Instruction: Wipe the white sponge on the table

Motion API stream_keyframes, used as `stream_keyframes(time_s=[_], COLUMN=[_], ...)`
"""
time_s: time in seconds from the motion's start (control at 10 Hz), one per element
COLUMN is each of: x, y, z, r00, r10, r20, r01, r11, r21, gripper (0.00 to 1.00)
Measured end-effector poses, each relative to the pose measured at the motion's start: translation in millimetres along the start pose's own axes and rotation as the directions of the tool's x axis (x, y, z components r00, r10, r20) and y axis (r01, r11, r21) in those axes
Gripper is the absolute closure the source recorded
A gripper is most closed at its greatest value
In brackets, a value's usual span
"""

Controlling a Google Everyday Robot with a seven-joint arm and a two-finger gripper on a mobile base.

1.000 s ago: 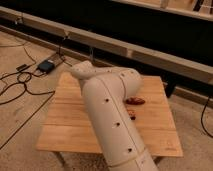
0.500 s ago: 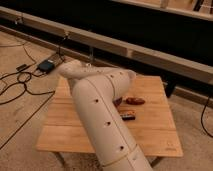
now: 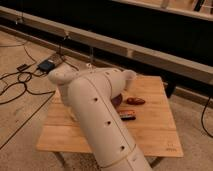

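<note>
**Big cream arm covers the middle of the bamboo counter**

The counter (image 3: 150, 132) is a low rectangle with a light bamboo-plank top and a small dark mark near its front right corner. It stands on a pale carpeted floor (image 3: 20, 130). Behind it a long low ledge (image 3: 150, 54) runs across the room under a dark wall.

On the counter, three small things show: one reddish-brown oblong item (image 3: 135, 100) right of the arm, one small dark flat item with an orange edge (image 3: 127, 116) just in front of it, and one sliver of a purple bowl (image 3: 116, 99) peeking out from behind the arm. The two small items lie near each other but apart.

On the floor to the left sit one dark box (image 3: 46, 65) and a tangle of black cables (image 3: 17, 82); another cable (image 3: 205, 112) hangs at the far right.

One robot arm (image 3: 97, 120) rises from the bottom edge and bends over the counter's centre, blocking much of the top. The tool is hidden behind the arm's far end, past the bend near the back edge of the counter; its jaws are almost closed, and what it touches cannot be seen. The white sponge is not visible; the arm covers the place where it could lie.
</note>
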Motion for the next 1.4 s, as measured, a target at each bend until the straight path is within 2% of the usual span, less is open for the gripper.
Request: stream_keyframes(time_s=[0.3,0.5,0.7,0.9,1.1,1.2,1.4], x=[38,63,79,82,75,69,56], y=[11,1,-24,-50,-79,-91,-100], z=[20,28,34,36,37,35,25], r00=[0.997,0.989,0.976,0.962,0.95,0.947,0.948], r10=[0.018,0.07,0.147,0.21,0.27,0.292,0.303], r20=[-0.078,-0.129,-0.162,-0.173,-0.154,-0.135,-0.097], r01=[-0.021,-0.078,-0.157,-0.219,-0.276,-0.296,-0.305], r11=[0.999,0.995,0.986,0.975,0.961,0.955,0.952], r21=[-0.039,-0.056,-0.05,-0.035,-0.016,-0.01,-0.011], gripper=[0.96,0.96,0.96,0.96,0.96,0.96,0.96])
